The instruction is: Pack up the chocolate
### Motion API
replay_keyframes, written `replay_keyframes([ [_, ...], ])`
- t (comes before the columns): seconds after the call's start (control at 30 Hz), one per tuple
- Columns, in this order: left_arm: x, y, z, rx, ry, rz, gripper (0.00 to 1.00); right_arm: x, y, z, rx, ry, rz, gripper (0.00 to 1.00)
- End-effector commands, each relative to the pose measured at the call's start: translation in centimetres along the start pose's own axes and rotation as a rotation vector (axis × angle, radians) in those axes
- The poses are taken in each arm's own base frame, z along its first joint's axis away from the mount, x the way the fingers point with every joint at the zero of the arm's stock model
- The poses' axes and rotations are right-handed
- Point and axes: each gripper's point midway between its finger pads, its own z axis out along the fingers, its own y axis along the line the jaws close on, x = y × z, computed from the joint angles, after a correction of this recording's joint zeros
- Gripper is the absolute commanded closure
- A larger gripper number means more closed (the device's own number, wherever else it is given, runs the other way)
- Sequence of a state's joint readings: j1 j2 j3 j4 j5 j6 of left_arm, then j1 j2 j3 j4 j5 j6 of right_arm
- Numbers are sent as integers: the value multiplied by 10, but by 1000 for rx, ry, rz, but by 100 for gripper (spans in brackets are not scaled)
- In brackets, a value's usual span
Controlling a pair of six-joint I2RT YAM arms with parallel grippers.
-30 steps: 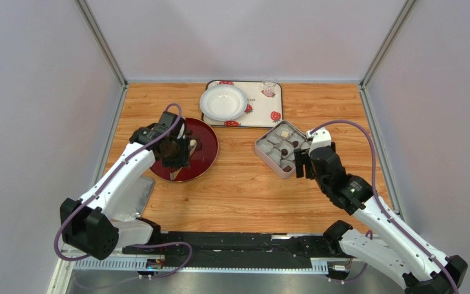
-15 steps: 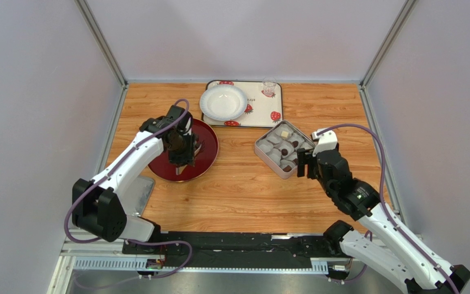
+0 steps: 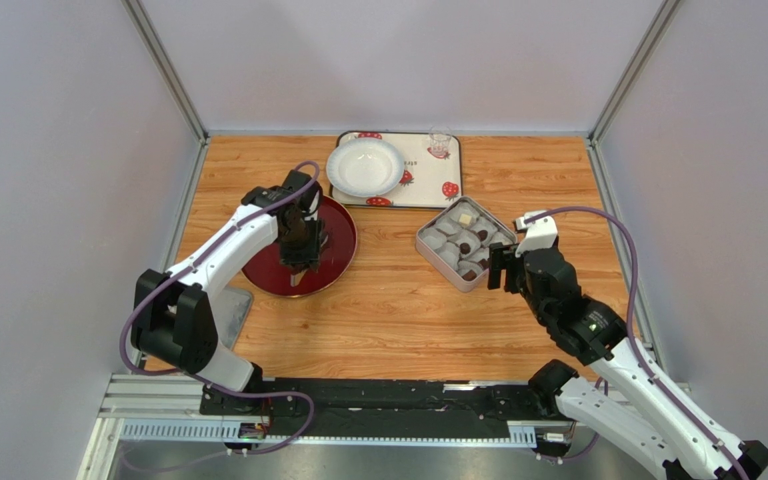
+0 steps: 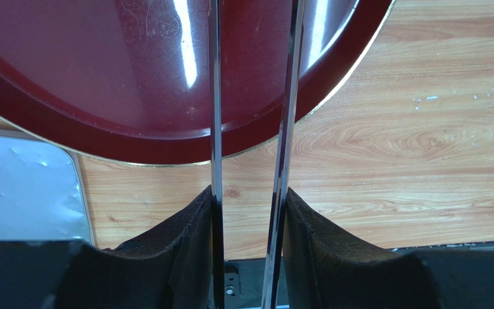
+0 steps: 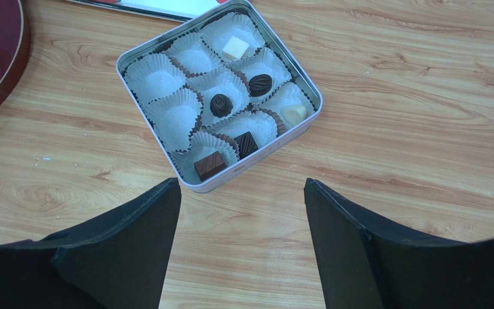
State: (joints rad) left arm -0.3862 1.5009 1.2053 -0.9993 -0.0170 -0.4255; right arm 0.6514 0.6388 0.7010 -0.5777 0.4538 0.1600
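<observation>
While our left gripper point(image 4: 248, 193) pinches tongs point(image 4: 215, 96) over the plate point(image 4: 101, 84), our right gripper point(image 5: 242, 212) (wide, empty) hovers by the tin point(image 5: 266, 156).

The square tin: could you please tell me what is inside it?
The tin holds nine white paper cups: four with dark chocolates, two with cream-white ones, three empty. The cups cover the tin's floor.

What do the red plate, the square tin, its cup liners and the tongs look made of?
Red plate: glossy lacquer or plastic, going by the streak highlights and fine scratches.
Square tin: thin metal, with a silvery rolled rim.
Cup liners: white pleated paper.
Tongs: probably polished steel, with mirror-like blades, gripped by the left end effector.
</observation>
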Motion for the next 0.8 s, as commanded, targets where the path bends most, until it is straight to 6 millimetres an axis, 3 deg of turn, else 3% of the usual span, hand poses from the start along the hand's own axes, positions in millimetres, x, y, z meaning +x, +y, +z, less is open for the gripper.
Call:
replay_keyframes([
  [0.0,-18,0,-4,-9,-53,9,54,-17,1,-2,-5,-72,45,25],
  [0.17,-18,-4,-2,7,-35,14,61,-19,1,-4,-7,-80,49,26],
  [0.3,-17,-7,-9,26,-44,14,76,-23,-3,-8,2,-104,61,26],
  [0.6,-28,-21,-40,109,-123,32,76,-32,-5,-15,-5,-146,87,26],
  [0.77,-38,-48,-60,168,-169,94,76,-37,-7,-21,-5,-173,106,26],
])
